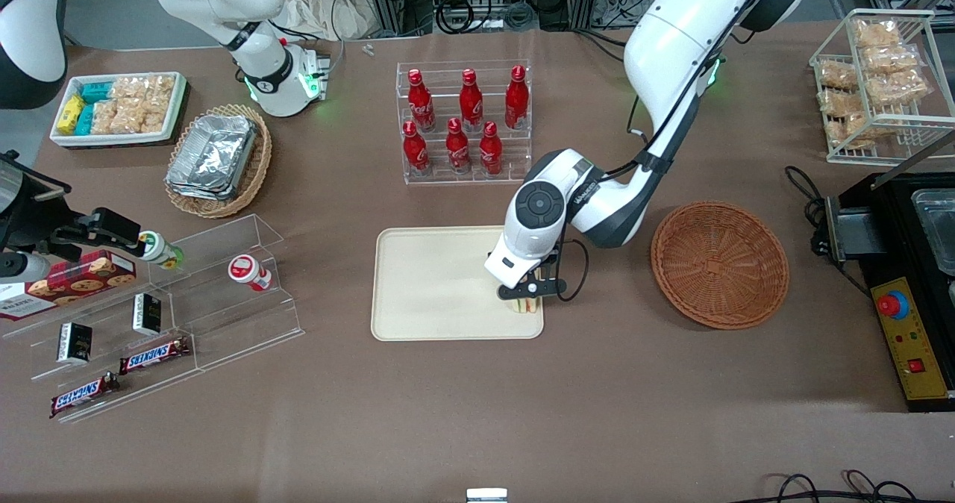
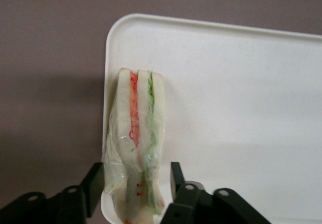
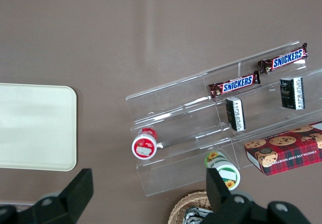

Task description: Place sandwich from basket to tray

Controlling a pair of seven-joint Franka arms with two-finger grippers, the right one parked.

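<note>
The sandwich, a plastic-wrapped white wedge with orange and green layers, stands on edge on the cream tray. It sits at the tray's edge nearest the basket, close against the rim. My left gripper hangs right over it, open, with one black finger on each side of the wedge. A small gap shows at one finger; the other finger just meets the loose wrap. The reddish-brown wicker basket lies beside the tray toward the working arm's end, with nothing in it.
A clear rack of red cola bottles stands farther from the camera than the tray. Toward the parked arm's end are a tan basket of foil trays, a white snack bin and acrylic shelves. A black machine flanks the basket.
</note>
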